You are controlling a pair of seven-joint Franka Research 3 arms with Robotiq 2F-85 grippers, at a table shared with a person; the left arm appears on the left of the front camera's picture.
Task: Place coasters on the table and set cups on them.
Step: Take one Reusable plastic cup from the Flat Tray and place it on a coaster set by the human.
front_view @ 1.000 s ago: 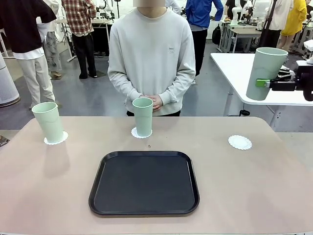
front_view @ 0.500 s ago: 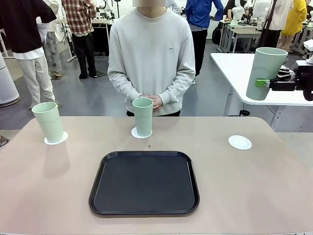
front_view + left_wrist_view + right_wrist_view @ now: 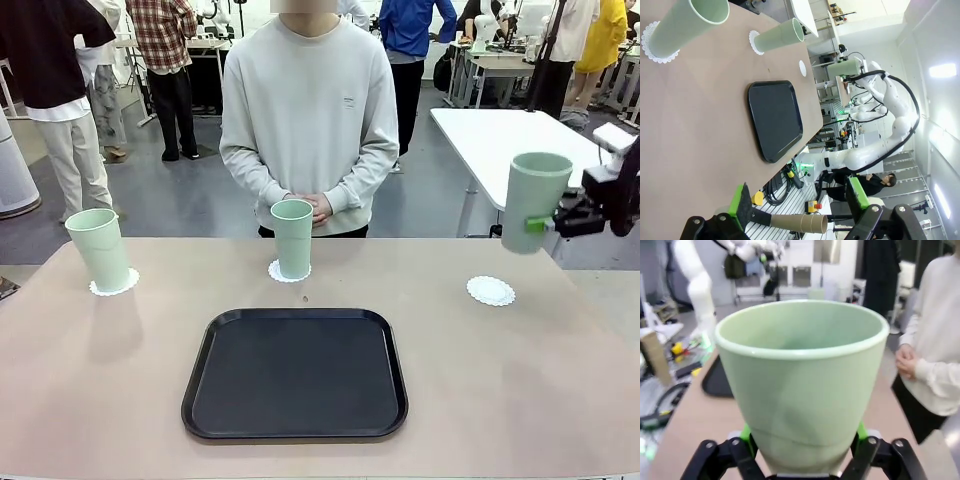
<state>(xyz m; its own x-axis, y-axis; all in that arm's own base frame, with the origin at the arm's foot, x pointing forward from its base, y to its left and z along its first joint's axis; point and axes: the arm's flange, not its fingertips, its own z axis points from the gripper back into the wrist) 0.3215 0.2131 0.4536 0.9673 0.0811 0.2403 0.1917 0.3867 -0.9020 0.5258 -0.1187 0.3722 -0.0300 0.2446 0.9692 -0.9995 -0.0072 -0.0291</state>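
Right gripper [image 3: 545,224], clenched on the third cup [image 3: 530,200], should lower it upright, centred over the bare coaster [image 3: 490,291].

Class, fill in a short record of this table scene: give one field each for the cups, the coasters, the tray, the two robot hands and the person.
cups on coasters: two tall pale mint-green plastic cups, one at the table's left, one at centre back
cup in the air: a third mint-green cup, upright, above the table's right edge
free coaster: small round white lacy paper coaster, bare
tray: black rounded square tray, nothing on it
right hand: shut on the third cup
left hand: open, holding nothing
person: hands clasped, behind the centre cup
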